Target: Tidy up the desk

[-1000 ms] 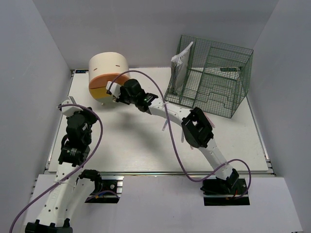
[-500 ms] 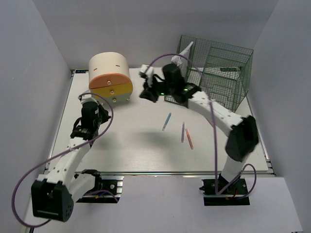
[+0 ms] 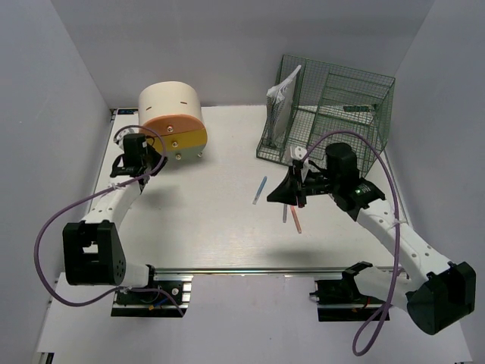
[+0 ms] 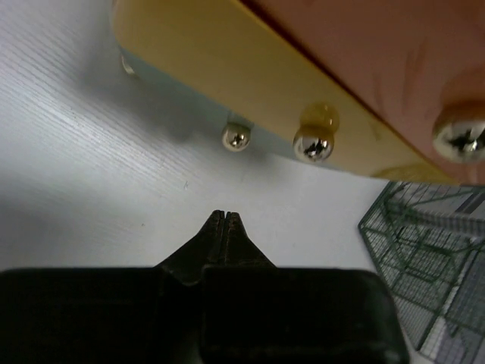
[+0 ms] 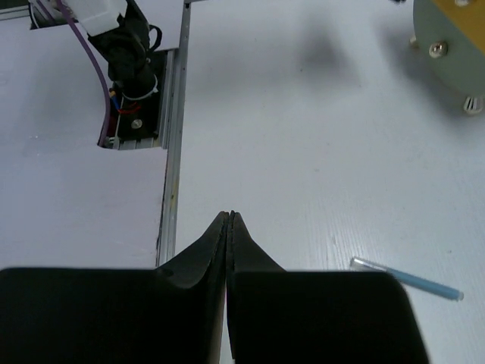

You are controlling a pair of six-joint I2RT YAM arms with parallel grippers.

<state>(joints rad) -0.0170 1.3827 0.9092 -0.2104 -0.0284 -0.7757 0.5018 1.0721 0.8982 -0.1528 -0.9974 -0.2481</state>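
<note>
Plain pale grey walls close in a large flat white rectangular desk (image 3: pixel 212 235) with a metal rail (image 3: pixel 250 269) along its near edge, and the desk spreads beneath both arms. The left gripper (image 3: pixel 154 159) sits at the desk's far left with its black fingers pressed together on nothing. Its tips are low over the white surface, just in front of the cream-and-orange round drawer box (image 3: pixel 170 114); they do not touch the desk. The right gripper (image 3: pixel 273 199) is over the desk right of centre, pinched closed and empty, pointing left near a thin light-blue pen (image 3: pixel 260 189). Its dark body covers the upper ends of a red pen (image 3: pixel 296 223) and a greyish pen (image 3: pixel 285 214) lying side by side. A green wire rack (image 3: pixel 333 114) holding a white crinkled packet (image 3: pixel 282 98) stands at the far right. In the left wrist view the box is cut off at the top, showing its yellow and orange front and shiny knobs (image 4: pixel 313 144).
</note>
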